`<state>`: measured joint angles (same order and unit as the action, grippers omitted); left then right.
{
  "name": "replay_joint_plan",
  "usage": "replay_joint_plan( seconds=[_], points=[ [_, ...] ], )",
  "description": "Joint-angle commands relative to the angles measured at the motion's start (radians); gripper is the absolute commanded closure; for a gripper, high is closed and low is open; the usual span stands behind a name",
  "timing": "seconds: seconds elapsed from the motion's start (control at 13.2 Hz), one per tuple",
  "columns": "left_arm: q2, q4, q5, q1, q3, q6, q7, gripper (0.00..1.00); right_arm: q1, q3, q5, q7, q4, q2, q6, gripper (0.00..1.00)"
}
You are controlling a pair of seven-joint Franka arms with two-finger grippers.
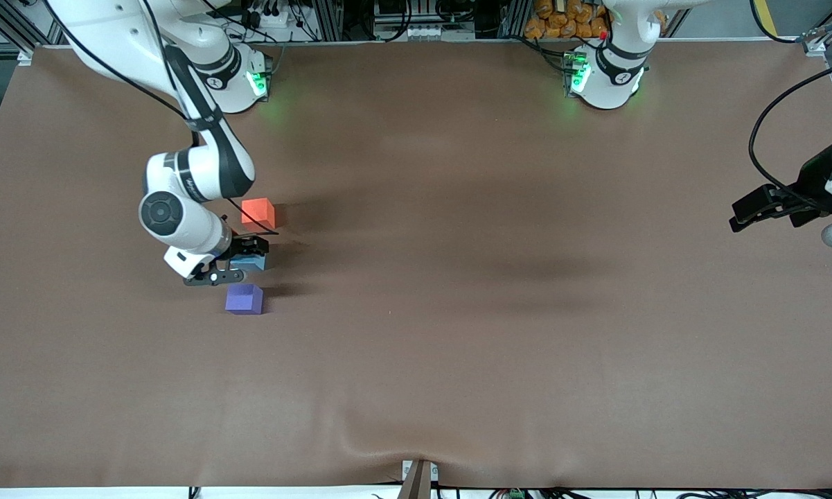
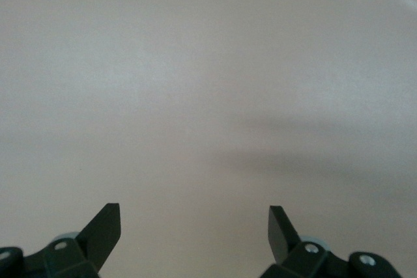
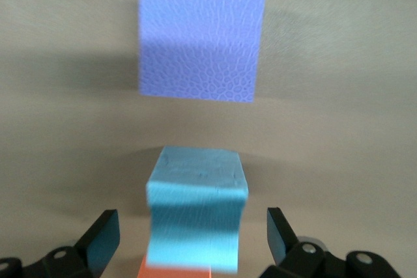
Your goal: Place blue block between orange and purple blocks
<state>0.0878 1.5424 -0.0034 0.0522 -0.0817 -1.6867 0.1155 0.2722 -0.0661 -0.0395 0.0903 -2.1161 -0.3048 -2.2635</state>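
Blue block (image 3: pixel 195 216) | below right hand's (image 3: pixel 193 239) spread fingers | untouched

no readable text, labels, brands or numbers anywhere

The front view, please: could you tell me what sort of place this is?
Probably a robotics lab bench: two white arms bolted along a brown cloth-covered table, aluminium framing and cables at the edge, and three small matte cubes, orange, sky-blue and purple.

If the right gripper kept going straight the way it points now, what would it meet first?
The blue block, which sits below the open fingers of the right gripper, apparently resting on the table; after that, the table itself.
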Motion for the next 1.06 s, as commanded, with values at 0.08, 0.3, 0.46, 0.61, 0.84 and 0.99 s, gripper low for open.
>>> replay_joint_plan(
  seconds=[0.08, 0.3, 0.46, 0.61, 0.84, 0.99],
  points=[
    [-0.017, 0.005, -0.018, 0.009, -0.001, 0.002, -0.023, 0.0, -0.099, 0.016, 0.003, -0.023, 0.224, 0.13, 0.364, 0.0],
    [-0.016, 0.007, -0.018, 0.009, -0.001, 0.002, -0.023, 0.0, -0.163, 0.016, 0.015, -0.024, 0.33, 0.214, 0.531, 0.0],
    [-0.017, 0.008, -0.018, 0.009, -0.001, 0.002, -0.025, 0.0, -0.2, 0.016, 0.015, -0.047, 0.332, 0.295, 0.558, 0.0],
    [-0.019, 0.008, -0.018, 0.011, 0.0, 0.002, -0.025, 0.0, -0.24, 0.017, 0.013, -0.102, 0.353, 0.335, 0.607, 0.0],
    [-0.022, 0.001, -0.018, 0.011, 0.003, 0.019, -0.025, 0.0, -0.265, 0.017, 0.015, -0.127, 0.513, 0.329, 0.771, 0.0],
    [-0.022, -0.001, -0.009, 0.011, 0.005, 0.033, -0.022, 0.0, -0.265, 0.016, 0.015, -0.129, 0.559, 0.332, 0.808, 0.0]
  ],
)
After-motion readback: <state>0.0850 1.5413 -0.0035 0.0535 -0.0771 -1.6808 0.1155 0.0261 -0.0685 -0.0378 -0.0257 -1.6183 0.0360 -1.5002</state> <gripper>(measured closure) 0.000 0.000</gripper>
